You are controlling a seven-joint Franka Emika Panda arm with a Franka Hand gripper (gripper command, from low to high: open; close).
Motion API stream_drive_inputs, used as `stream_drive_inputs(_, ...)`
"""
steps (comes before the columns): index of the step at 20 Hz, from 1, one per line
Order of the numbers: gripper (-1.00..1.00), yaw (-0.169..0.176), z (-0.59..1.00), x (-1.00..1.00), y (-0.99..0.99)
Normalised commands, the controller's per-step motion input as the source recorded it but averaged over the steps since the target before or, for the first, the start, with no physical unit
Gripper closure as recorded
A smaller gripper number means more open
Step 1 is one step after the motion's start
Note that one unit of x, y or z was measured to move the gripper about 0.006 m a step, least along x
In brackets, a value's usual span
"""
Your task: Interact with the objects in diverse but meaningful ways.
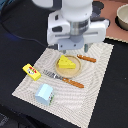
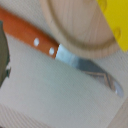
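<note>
A yellow holed cheese wedge lies on the round tan plate in the middle of a beige ribbed mat. The yellow red-marked packet lies at the mat's edge on the exterior view's left. The light blue box lies near the mat's front corner. My gripper hangs just above the plate's far rim, its open fingers visible under the white wrist body. The wrist view shows the cheese, the plate rim and an orange-handled knife close below, with nothing held.
An orange-handled utensil lies in front of the plate and another on the exterior view's right of it. A round grey vessel sits on a brown surface at the back right. The table around the mat is black.
</note>
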Motion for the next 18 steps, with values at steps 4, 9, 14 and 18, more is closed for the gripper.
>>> stream_drive_inputs(4,-1.0,0.246,0.49,-0.14,0.26)
stream_drive_inputs(9,-1.0,0.209,0.63,-0.02,0.24)
stream_drive_inputs(14,-1.0,0.175,-0.17,0.0,-0.17)
stream_drive_inputs(18,-1.0,0.154,-0.32,-0.06,-0.25)
